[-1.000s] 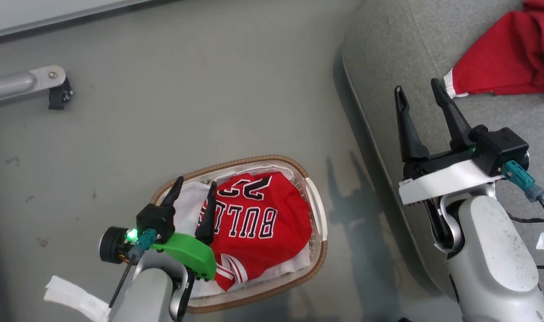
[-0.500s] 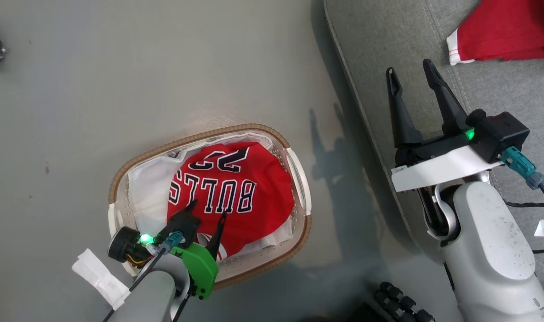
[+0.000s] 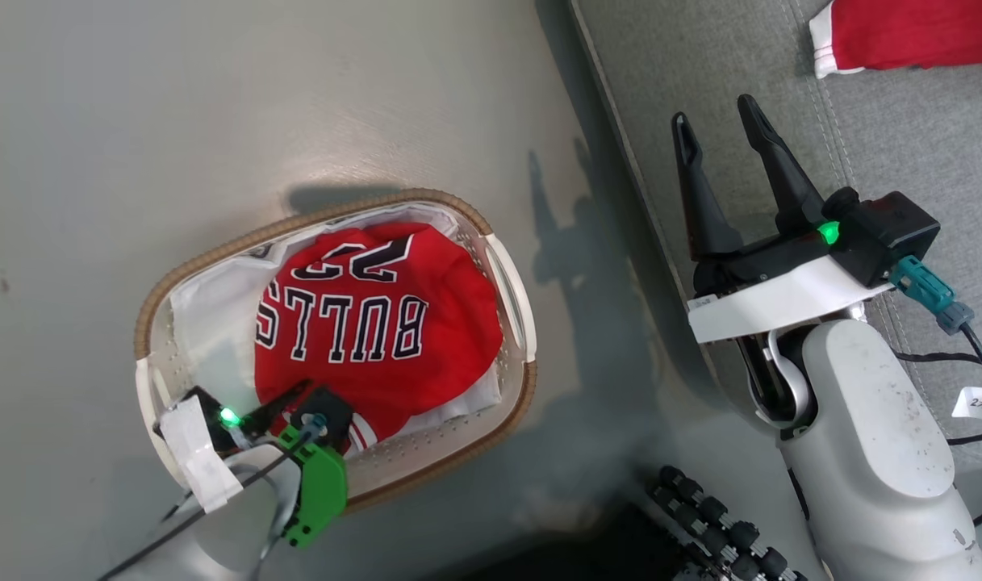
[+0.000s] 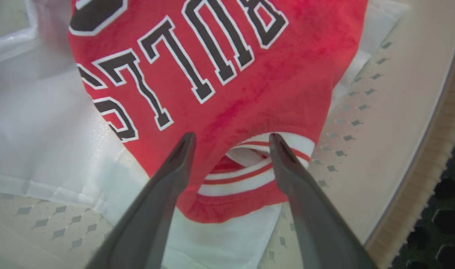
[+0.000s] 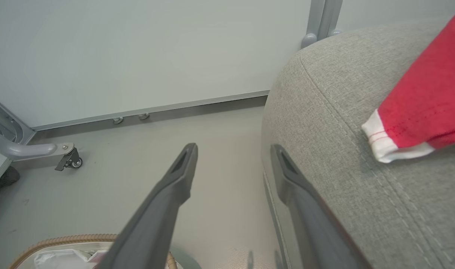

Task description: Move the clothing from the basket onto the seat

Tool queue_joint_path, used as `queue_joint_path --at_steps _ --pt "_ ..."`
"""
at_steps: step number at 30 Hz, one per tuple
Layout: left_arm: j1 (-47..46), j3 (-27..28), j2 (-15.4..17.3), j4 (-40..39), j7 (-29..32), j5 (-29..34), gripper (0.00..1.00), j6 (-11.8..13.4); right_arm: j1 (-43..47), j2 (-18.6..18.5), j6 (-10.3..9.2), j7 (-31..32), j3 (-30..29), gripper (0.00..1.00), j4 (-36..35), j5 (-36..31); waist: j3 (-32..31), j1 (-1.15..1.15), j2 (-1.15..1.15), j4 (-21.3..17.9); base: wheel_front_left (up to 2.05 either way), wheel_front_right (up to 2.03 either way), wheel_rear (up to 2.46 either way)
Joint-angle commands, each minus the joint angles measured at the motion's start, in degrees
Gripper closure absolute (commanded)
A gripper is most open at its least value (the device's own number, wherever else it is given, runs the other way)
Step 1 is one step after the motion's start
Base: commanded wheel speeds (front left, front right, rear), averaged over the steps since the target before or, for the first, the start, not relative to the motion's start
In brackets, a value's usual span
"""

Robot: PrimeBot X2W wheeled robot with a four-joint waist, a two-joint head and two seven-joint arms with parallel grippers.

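Note:
A red jersey (image 3: 369,323) with "BULLS" lettering lies bunched in the oval white basket (image 3: 297,222) on its white cloth lining (image 3: 216,307). My left gripper (image 3: 301,407) is down inside the basket's near end. In the left wrist view the left gripper (image 4: 231,137) is open, its fingertips either side of the jersey's (image 4: 220,86) striped hem and close above the cloth. My right gripper (image 3: 715,113) hangs open and empty over the edge of the grey seat (image 3: 902,145). A red piece with white trim (image 3: 902,32) lies on the seat (image 5: 324,112), right of the right gripper (image 5: 233,147).
The basket stands on grey floor left of the seat's rounded corner. A dark ribbed part of my base (image 3: 716,516) shows at the bottom. A metal leg with a castor (image 5: 68,158) stands by the white wall panel. The basket's rim (image 5: 62,239) is below the right fingers.
The head camera has shifted, so the whole picture moved. My left gripper has come back to the basket's near end and dropped low over the jersey's hem. Both grippers stay open.

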Motion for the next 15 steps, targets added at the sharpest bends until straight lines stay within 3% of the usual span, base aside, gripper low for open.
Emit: queue_joint_path --at_steps 1,15 --pt "-1.8 -0.5 0.6 1.0 0.0 1.0 0.00 0.1 -0.9 -0.1 -0.08 0.0 0.3 0.00 -0.5 0.6 1.8 -0.01 0.00 -1.2 0.00 0.00 0.00" --pt "-8.2 -5.1 1.7 4.4 -0.6 4.7 0.00 3.9 -2.4 -0.1 -0.08 0.0 0.7 0.00 -2.2 1.8 7.0 -0.01 0.00 -2.0 0.00 0.00 0.00"
